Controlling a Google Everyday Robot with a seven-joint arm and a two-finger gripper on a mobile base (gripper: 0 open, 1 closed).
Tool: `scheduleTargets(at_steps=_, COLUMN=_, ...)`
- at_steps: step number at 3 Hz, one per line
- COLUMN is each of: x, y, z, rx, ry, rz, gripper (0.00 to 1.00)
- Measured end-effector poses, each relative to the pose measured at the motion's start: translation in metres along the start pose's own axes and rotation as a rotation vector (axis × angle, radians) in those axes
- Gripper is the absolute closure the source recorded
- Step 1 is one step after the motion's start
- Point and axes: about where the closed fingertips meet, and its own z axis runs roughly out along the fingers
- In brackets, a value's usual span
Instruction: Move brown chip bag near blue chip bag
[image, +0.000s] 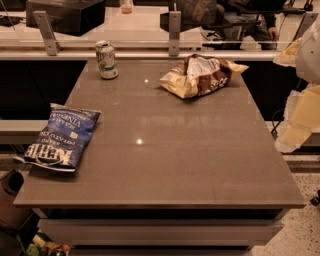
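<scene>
The brown bag (200, 75) is found crumpled at the far right of the surface (165, 170), well apart from the blue bag (62, 137), which is laid flat at the left edge. The claw (295, 127) is held off the right side, nearer the brown bag, probably so that it can be reached first; it is wide open

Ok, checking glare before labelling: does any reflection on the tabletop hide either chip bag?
Camera view: two small bright glints on the table, mid-surface, clear of the brown chip bag and blue chip bag; warm, dim lighting overall; the claw sits pale at the right edge, beside the table.
</scene>
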Motion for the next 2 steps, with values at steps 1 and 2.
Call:
scheduleTargets(at_steps=1, x=-0.002, y=-0.004, z=0.001, rx=0.012, ry=-0.008, rz=0.002, gripper=0.0)
scheduleTargets(at_steps=2, x=-0.01, y=-0.02, z=0.012, rx=0.044, ry=-0.042, rz=0.014, gripper=0.0)
